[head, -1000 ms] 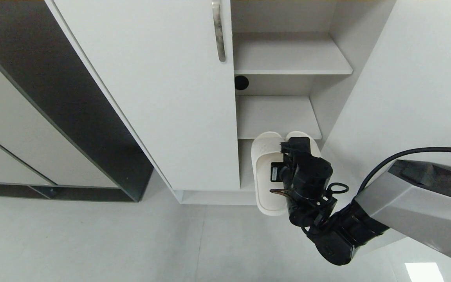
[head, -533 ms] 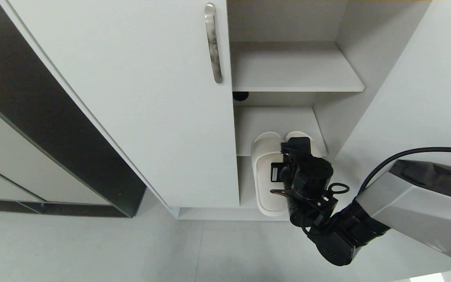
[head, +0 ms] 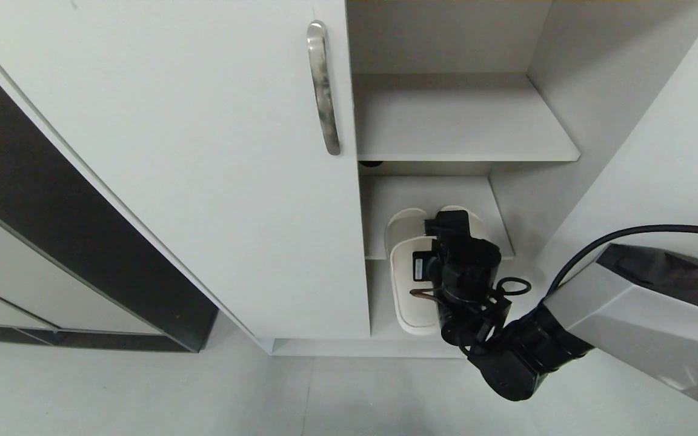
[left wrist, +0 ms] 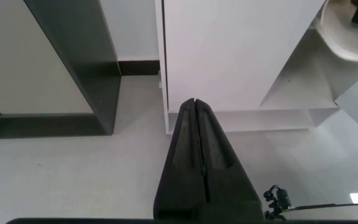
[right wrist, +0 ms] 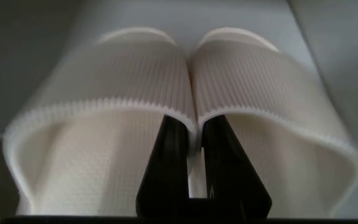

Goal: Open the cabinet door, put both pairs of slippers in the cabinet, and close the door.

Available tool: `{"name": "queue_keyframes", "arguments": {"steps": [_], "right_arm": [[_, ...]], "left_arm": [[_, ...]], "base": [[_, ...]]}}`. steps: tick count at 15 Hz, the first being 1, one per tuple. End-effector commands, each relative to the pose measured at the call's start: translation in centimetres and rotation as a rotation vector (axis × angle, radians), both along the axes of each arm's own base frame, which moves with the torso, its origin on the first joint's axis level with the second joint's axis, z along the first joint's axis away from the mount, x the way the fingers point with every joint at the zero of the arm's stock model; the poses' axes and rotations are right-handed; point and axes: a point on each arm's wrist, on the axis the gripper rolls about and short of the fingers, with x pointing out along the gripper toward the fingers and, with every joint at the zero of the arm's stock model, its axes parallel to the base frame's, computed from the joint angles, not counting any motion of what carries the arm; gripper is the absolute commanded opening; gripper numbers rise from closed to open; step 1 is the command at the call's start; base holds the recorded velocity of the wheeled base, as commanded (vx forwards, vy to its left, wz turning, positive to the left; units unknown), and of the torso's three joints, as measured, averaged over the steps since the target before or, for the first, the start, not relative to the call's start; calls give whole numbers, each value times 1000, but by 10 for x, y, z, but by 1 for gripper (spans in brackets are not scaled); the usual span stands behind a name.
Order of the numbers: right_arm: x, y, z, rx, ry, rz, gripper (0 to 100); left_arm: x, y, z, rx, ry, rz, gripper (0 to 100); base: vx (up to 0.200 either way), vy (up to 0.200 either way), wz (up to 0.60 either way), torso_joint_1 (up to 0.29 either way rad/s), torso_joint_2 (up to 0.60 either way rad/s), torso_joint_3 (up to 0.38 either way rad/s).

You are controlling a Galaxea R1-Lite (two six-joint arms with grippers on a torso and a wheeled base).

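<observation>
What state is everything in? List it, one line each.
Left door: shut.
Right door: open.
Slippers: held as a pair, straps pinched together.
Right hand: shut on slippers.
Left hand: shut, empty.

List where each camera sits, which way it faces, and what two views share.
Head view: on the head, looking forward and down into the open cabinet; right arm with right end effector shows.
Left wrist view: on the left wrist, facing the floor below the closed door; shut left end effector shows.
Right wrist view: on the right wrist, facing the pinched slippers; its fingers show.
Shared: all see the slippers.
</observation>
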Motion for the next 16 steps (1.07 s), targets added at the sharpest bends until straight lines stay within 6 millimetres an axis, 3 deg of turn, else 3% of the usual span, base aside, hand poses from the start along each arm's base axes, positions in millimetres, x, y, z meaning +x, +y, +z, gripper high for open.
{"name": "queue_keyframes", "arguments": {"steps": [1,4,9,16], "right_arm": [[18,3,6,8,-7,-19,0],[50,2,12,20,-18,-65,0],[85,-3,20,31,-37,-101,0],[93,-5,35,42,-70,-41,0]], "left_arm": [[0,0,0,0,1,2,0],[0,0,0,2,1,2,0],[0,0,0,2,1,3,0],[0,0,0,0,1,3,0]], "base": [[0,0,0,0,0,0],[0,0,0,0,0,0],[0,0,0,0,0,0],[0,0,0,0,0,0]]}}
